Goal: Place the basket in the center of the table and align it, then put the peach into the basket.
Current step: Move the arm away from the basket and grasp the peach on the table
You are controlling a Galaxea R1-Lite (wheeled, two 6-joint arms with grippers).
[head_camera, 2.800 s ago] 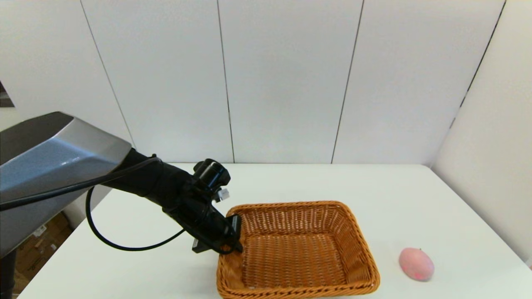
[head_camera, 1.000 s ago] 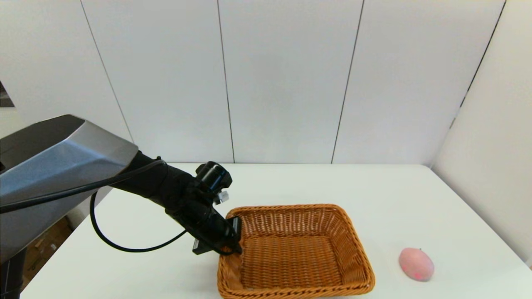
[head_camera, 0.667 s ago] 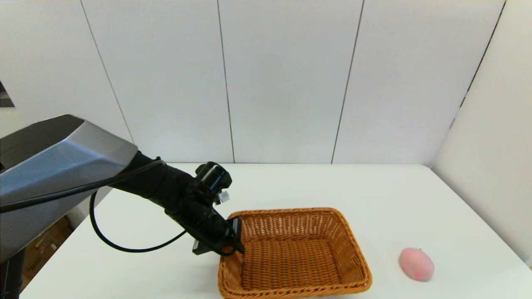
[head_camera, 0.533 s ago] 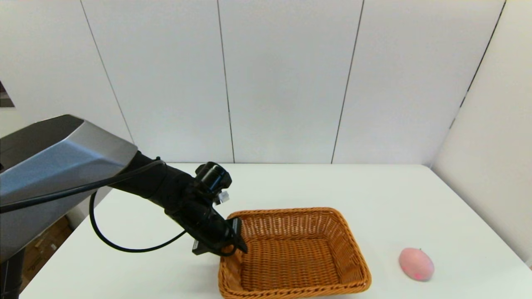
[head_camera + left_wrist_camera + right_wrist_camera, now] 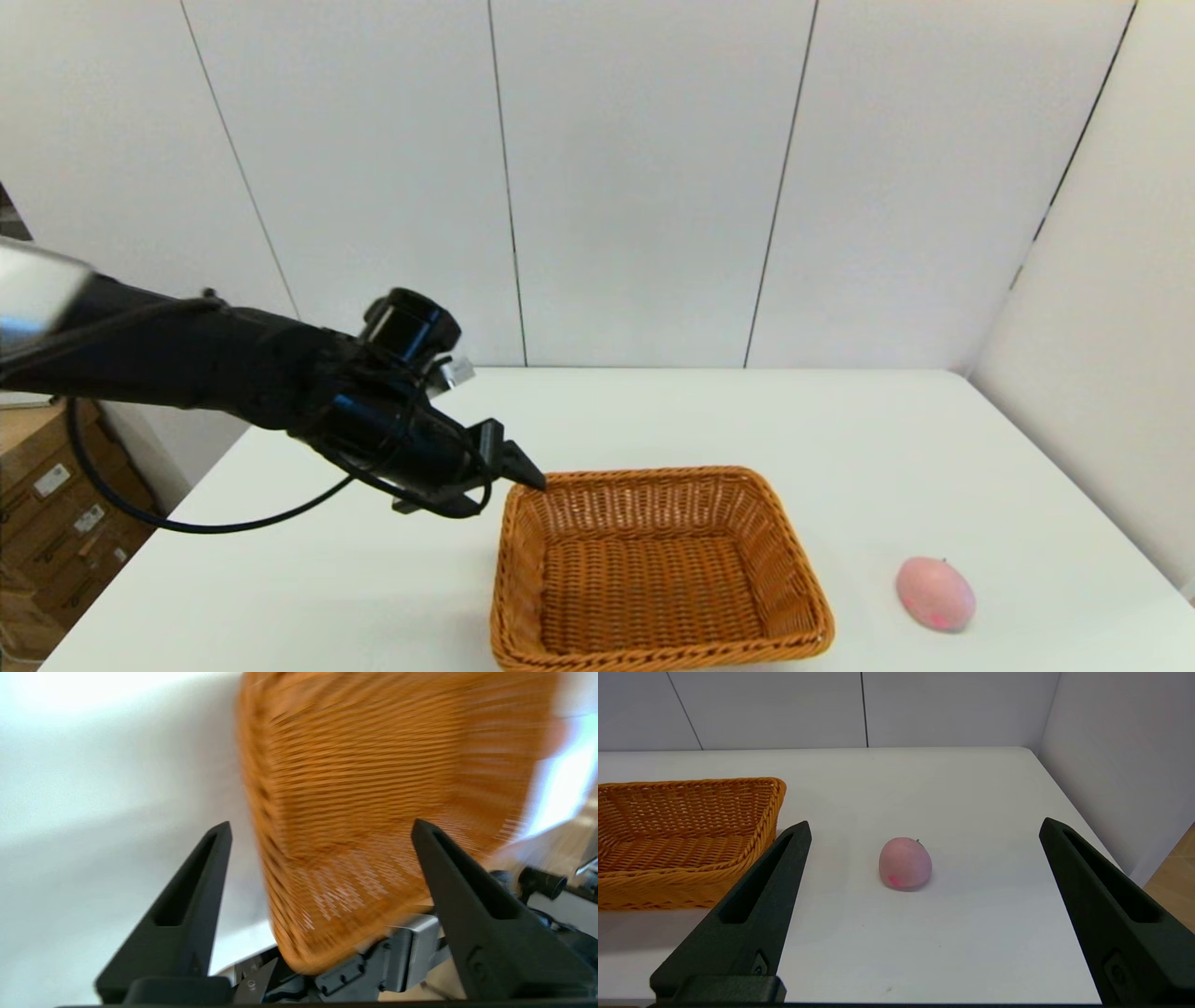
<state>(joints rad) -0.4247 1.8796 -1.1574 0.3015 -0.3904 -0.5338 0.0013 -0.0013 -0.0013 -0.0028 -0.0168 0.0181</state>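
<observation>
**Basket down, peach out on the table**

The table [image 5: 653,411] carries the basket [image 5: 658,569] near its front middle, empty. My left gripper [image 5: 523,471] hangs in the air just above the basket's far left corner, fingers spread wide and holding nothing. My right gripper [image 5: 924,830] is raised at the table's near right side, fingers wide apart and empty. The peach [image 5: 935,593] lies on the table to the right of the basket, apart from it.

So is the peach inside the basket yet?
No, the peach lies on the white table, apart from the basket and to its right.
</observation>
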